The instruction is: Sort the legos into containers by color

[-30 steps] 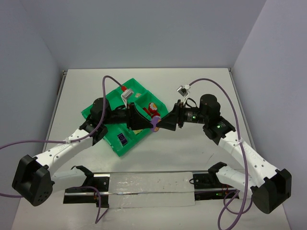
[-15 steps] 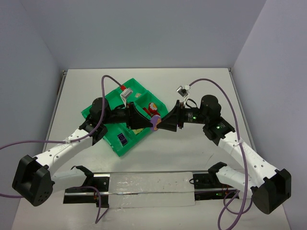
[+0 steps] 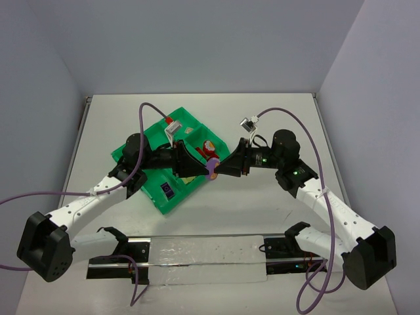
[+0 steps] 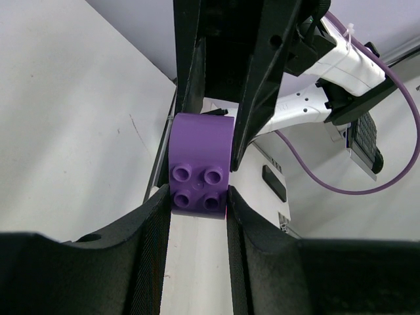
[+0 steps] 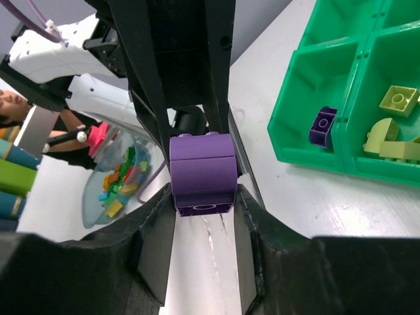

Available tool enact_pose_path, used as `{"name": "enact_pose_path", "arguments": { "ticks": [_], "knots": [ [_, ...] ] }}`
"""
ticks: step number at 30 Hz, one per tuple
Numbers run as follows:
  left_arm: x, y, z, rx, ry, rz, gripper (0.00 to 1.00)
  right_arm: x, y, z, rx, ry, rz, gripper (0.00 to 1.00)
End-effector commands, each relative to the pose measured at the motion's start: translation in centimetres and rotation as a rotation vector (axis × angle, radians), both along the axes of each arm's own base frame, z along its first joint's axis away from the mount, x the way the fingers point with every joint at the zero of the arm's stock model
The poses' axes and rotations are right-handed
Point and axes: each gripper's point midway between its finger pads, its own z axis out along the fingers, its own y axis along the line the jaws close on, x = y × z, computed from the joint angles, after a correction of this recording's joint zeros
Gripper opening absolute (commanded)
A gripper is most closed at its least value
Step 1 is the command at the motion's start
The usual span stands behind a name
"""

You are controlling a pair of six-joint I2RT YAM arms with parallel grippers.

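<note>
Green tray (image 3: 156, 129) left of centre, top view. Left gripper (image 4: 199, 197) and right gripper (image 5: 203, 197) nose to nose mid-frame, both clamped on one purple brick (image 4: 200, 157), held aloft by tray's right edge. Another purple piece (image 5: 321, 126) lies in corner compartment.

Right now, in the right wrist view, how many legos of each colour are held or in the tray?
Purple: 2, the held purple lego and the purple lego in the tray.
Pale yellow-green legos: 3 showing; the frame edge cuts their compartment.
Total: 5.
</note>
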Motion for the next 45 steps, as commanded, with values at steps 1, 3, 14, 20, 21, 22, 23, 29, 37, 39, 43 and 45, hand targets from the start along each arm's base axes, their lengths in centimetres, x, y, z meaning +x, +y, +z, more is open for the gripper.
{"name": "enact_pose_path", "arguments": {
  "ticks": [1, 3, 14, 20, 21, 22, 23, 29, 37, 39, 43, 45],
  "knots": [
    [0.3, 0.0, 2.6, -0.047, -0.077, 0.000, 0.00, 0.0, 0.0, 0.5, 0.023, -0.044, 0.008, 0.10],
    [0.4, 0.1, 2.7, -0.043, -0.081, 0.008, 0.00, 0.0, -0.1, 0.1, 0.009, -0.028, -0.002, 0.00],
    [2.9, 4.6, 2.8, -0.021, -0.075, 0.135, 0.00, 1.7, -1.6, -2.1, -0.160, -0.019, -0.143, 0.00],
    [4.6, 6.8, 0.5, 0.116, 0.008, 0.305, 0.00, 3.5, -2.2, -3.1, -0.230, 0.015, -0.249, 0.00],
    [5.5, 7.7, -1.4, 0.196, 0.072, 0.400, 0.00, 3.9, -2.5, -3.4, -0.253, 0.034, -0.271, 0.00],
    [6.1, 8.6, -2.8, 0.257, 0.114, 0.469, 0.00, 4.6, -2.9, -3.8, -0.279, 0.041, -0.319, 0.00],
    [7.1, 9.8, -4.3, 0.314, 0.150, 0.576, 0.00, 5.0, -3.2, -4.1, -0.297, 0.050, -0.346, 0.00],
    [7.7, 17.5, -10.6, 0.496, 0.407, 1.082, 0.00, 5.9, -3.0, -4.5, -0.307, 0.067, -0.367, 0.00],
    [6.6, 21.5, -12.9, 0.534, 0.487, 1.308, 0.00, 6.2, -2.7, -4.6, -0.310, 0.069, -0.359, 0.00],
    [6.6, 21.5, -13.5, 0.561, 0.501, 1.303, 0.00, 6.2, -2.6, -4.8, -0.315, 0.076, -0.357, 0.00],
    [6.8, 21.5, -14.6, 0.596, 0.517, 1.300, 0.16, 6.0, -2.5, -5.2, -0.327, 0.070, -0.360, 0.00],
    [6.7, 21.8, -14.9, 0.618, 0.523, 1.313, 0.31, 6.1, -2.2, -5.5, -0.337, 0.071, -0.364, 0.00]
  ]
}}
